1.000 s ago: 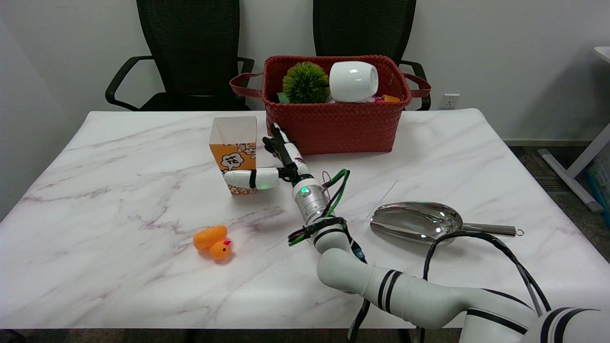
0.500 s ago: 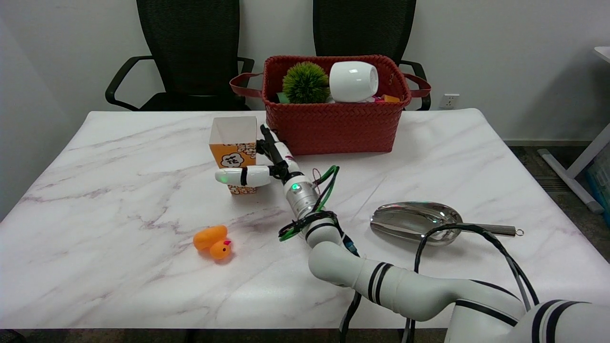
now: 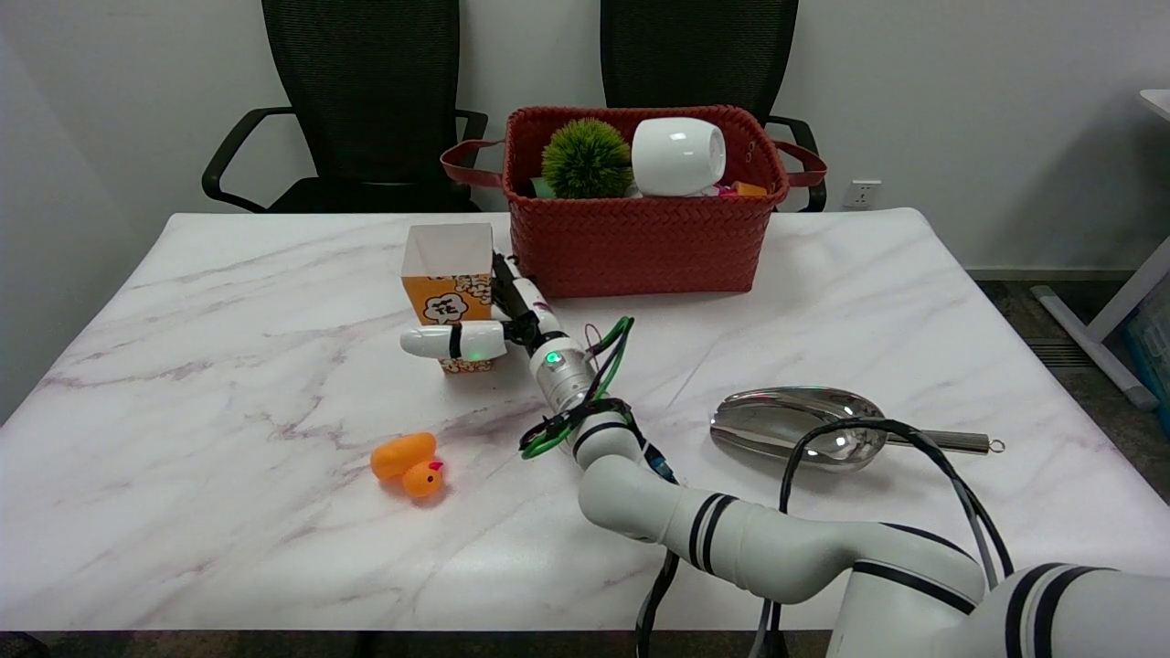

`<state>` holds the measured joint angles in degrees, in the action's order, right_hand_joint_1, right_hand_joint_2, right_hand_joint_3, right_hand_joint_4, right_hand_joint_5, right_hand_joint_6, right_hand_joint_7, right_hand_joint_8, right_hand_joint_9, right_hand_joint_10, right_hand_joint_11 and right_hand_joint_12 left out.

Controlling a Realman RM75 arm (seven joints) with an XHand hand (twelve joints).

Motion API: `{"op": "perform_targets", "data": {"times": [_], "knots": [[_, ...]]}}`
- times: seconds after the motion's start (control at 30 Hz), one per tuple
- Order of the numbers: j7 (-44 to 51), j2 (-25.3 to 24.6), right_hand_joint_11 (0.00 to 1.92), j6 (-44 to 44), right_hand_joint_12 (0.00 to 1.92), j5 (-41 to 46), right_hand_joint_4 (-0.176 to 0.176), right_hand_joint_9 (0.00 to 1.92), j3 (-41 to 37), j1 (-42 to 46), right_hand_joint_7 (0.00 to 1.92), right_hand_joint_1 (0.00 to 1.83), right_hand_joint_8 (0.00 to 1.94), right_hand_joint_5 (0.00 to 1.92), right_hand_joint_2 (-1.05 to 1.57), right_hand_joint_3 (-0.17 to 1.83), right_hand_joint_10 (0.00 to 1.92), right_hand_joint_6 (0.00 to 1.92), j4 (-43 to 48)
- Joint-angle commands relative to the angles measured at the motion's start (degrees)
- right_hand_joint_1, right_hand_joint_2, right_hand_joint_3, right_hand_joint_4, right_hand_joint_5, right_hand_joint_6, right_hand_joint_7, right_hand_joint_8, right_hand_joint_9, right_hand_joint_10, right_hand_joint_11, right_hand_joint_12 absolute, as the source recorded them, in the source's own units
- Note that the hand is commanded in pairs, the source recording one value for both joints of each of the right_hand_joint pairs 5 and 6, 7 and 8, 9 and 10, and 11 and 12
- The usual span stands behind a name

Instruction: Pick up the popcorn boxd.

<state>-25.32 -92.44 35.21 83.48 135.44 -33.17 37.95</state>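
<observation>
Your fingers (image 3: 512,285) are spread wide around the popcorn box (image 3: 449,295): the thumb lies across its front low down, the rest run up its right side, and whether they press it cannot be told. The box is a tall open-topped carton, white above and orange below with a cartoon print, standing upright on the surface (image 3: 228,366) just left of the red basket (image 3: 640,238). Your right hand (image 3: 498,324) reaches in low from the basket's near side, forearm angled toward the box.
</observation>
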Motion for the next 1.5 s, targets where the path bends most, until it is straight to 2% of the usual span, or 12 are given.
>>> {"op": "perform_targets", "data": {"times": [0.03, 0.47, 0.6, 0.7, 0.77, 0.9, 1.1, 1.13, 1.2, 1.33, 1.37, 1.5], "knots": [[-2.21, -2.20, 0.00, -1.78, 0.00, 0.05, 0.000, 0.27, -0.22, -2.50, 0.31, 1.05, 0.31, 0.00, 0.07, 0.21, 0.27, 0.00, -6.66], [-2.21, -2.20, 0.00, -1.27, 0.00, 0.48, 0.000, 0.27, -0.49, -3.38, 0.34, 1.06, 0.34, 0.00, 0.18, 0.13, 0.27, 0.00, -7.53], [-2.21, -2.20, 0.03, -1.22, 0.03, 0.48, 0.000, 0.35, -0.78, -3.38, 0.64, 1.07, 0.64, 0.10, 0.25, 0.11, 0.35, 0.10, -7.58], [-2.21, -2.20, 0.05, -1.16, 0.05, 0.48, 0.000, 0.41, -1.26, -3.22, 0.75, 1.07, 0.75, 0.19, 0.28, 0.12, 0.41, 0.19, -7.58], [-2.34, -2.20, 0.07, -1.14, 0.07, 0.48, 0.000, 0.54, -1.56, -3.08, 0.83, 1.06, 0.83, 0.28, 0.30, 0.11, 0.54, 0.28, -7.53], [-2.37, -2.20, 0.15, -1.14, 0.15, 0.48, 0.000, 0.68, -1.85, -2.84, 0.90, 1.05, 0.90, 0.41, 0.31, 0.08, 0.68, 0.41, -7.34], [-2.37, -2.12, 0.19, -0.62, 0.19, 0.48, 0.000, 0.74, -1.85, -2.74, 0.93, 1.07, 0.93, 0.53, 0.36, 0.08, 0.74, 0.53, -7.18], [-4.39, -4.30, 0.20, 1.28, 0.20, 3.24, 0.000, 0.75, 4.80, -4.55, 0.94, 1.07, 0.94, 0.55, 0.36, 0.08, 0.75, 0.55, -3.15], [-2.37, -2.04, 0.21, -0.20, 0.21, 0.48, 0.000, 0.77, -1.85, -2.58, 0.95, 1.08, 0.95, 0.64, 0.37, 0.10, 0.77, 0.64, -7.10], [-2.92, -1.98, 0.23, 0.12, 0.23, 0.42, 0.000, 0.79, -1.85, -2.35, 0.97, 1.08, 0.97, 0.76, 0.37, 0.10, 0.79, 0.76, -7.02], [-3.36, -1.96, 0.24, 0.14, 0.24, 0.23, 0.000, 0.80, -1.85, -2.27, 0.98, 1.07, 0.98, 0.85, 0.37, 0.11, 0.80, 0.85, -7.02], [-4.81, -1.74, 0.25, 0.75, 0.25, 0.08, 0.000, 0.80, -1.70, -2.11, 0.99, 1.05, 0.99, 0.94, 0.36, 0.13, 0.80, 0.94, -6.66]]}}
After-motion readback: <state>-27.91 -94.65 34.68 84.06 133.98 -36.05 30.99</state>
